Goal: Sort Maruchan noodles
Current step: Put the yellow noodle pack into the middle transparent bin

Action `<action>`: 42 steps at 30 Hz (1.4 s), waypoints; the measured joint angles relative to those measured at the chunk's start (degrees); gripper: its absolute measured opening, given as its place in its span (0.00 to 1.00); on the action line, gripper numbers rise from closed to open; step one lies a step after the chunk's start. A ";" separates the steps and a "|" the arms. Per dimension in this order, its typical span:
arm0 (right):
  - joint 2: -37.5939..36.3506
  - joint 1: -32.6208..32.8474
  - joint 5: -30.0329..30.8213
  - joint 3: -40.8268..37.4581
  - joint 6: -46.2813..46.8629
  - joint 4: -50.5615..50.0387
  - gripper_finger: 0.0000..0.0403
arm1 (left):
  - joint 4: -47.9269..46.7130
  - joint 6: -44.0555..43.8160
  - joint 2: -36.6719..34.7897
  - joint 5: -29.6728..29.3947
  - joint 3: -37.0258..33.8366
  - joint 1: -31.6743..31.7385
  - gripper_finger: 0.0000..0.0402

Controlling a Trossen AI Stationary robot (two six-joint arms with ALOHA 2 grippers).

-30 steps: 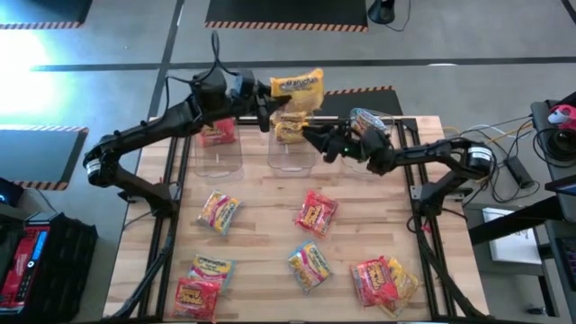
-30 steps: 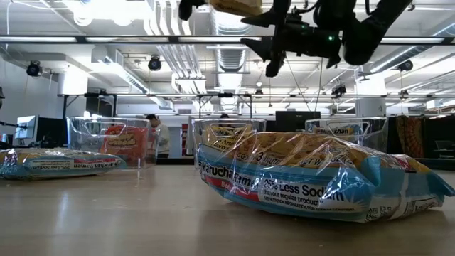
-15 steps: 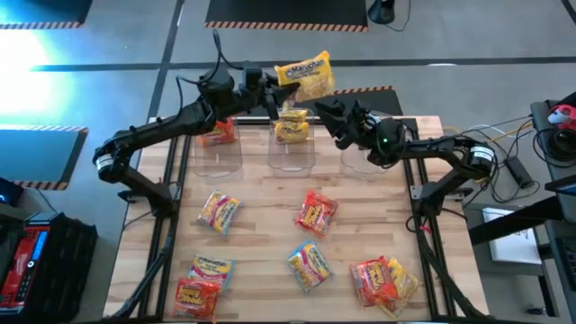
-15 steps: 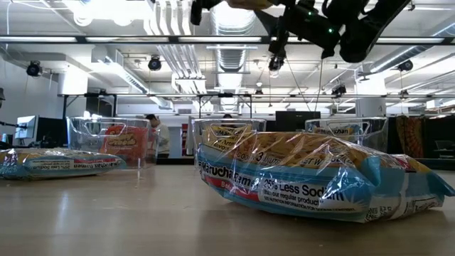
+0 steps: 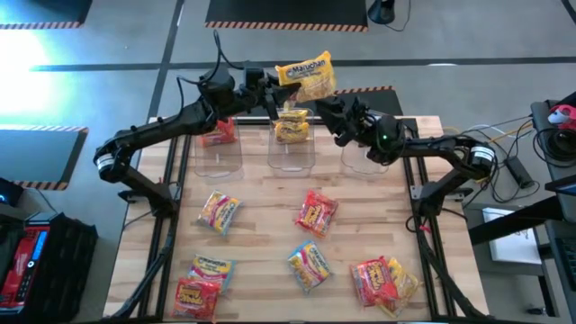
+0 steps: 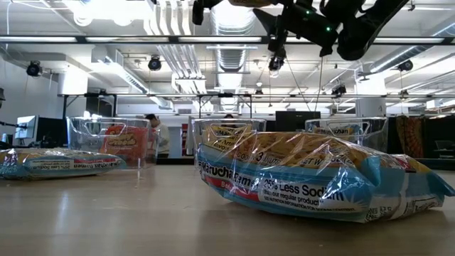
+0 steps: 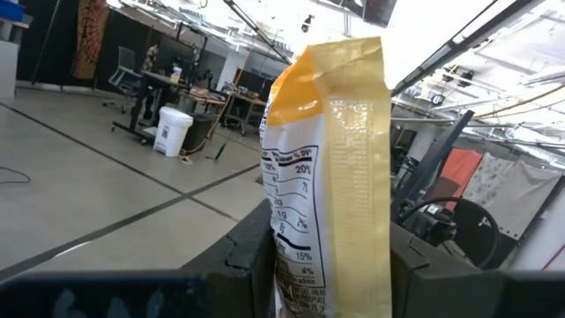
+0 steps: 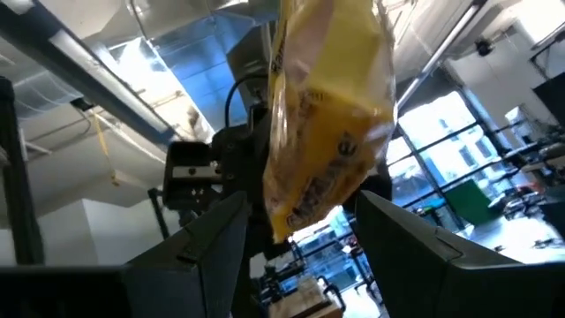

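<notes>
On the wooden worktop (image 5: 261, 193), three clear bins stand in a row along the far edge. The left bin (image 5: 219, 148) holds a red Maruchan packet (image 5: 217, 132). Above the middle bin (image 5: 291, 148), which holds yellow packets (image 5: 291, 127), the left end effector (image 5: 273, 93) is clamped on one edge of a yellow Maruchan packet (image 5: 306, 77), holding it high in the air, upright between its fingers (image 7: 252, 256) in the left wrist view. The right end effector (image 5: 331, 115) hangs just beside that packet, over the gap between the middle bin and the right bin (image 5: 364, 153); its jaws stand apart with the packet's free end between them, whether touching cannot be told. Loose packets (image 5: 315, 212) lie scattered over the near half of the worktop, red and multicoloured, with a blue-trimmed one (image 6: 313, 178) closest to the low camera.
</notes>
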 joint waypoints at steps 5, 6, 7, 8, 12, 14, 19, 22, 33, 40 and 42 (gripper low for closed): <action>0.00 0.00 1.40 1.04 0.42 -2.40 0.50 | 0.00 -0.06 -0.01 0.00 0.00 0.00 0.25; 0.00 0.00 1.40 1.23 0.87 -2.33 0.50 | 0.00 -0.14 -0.01 0.00 0.00 0.00 0.25; 0.00 0.02 1.40 1.48 1.62 -2.18 0.50 | 0.02 -0.17 -0.03 0.00 0.00 0.00 0.25; -0.02 0.02 1.39 1.61 2.46 -1.97 0.50 | 0.09 -0.22 -0.03 0.00 0.00 0.00 0.25; -0.02 -0.45 0.27 2.12 4.36 -2.33 0.50 | 0.86 -0.51 -0.03 -0.02 0.00 0.00 0.25; -0.02 -1.05 -2.66 2.61 5.24 -2.29 0.51 | 0.91 -0.52 -0.08 -0.02 0.00 0.00 0.25; -0.02 -1.88 -6.56 4.11 7.28 -2.31 0.55 | 1.71 -1.04 -0.11 0.00 0.00 -0.04 0.25; -0.02 -1.88 -6.62 4.35 6.03 -2.24 0.59 | 2.32 -1.44 -0.12 -0.02 0.00 -0.17 0.25; -0.02 -1.86 -6.13 4.35 -0.05 -1.95 0.71 | 3.72 -2.47 -0.12 -0.09 0.02 -0.42 0.25; -0.02 -1.88 -6.06 5.60 -2.32 -1.96 0.71 | 3.36 -3.81 1.01 0.35 0.02 -0.88 0.25; -0.02 -1.88 -6.05 6.26 -2.57 -1.99 0.71 | 3.26 -4.62 1.48 1.33 0.02 -0.92 0.25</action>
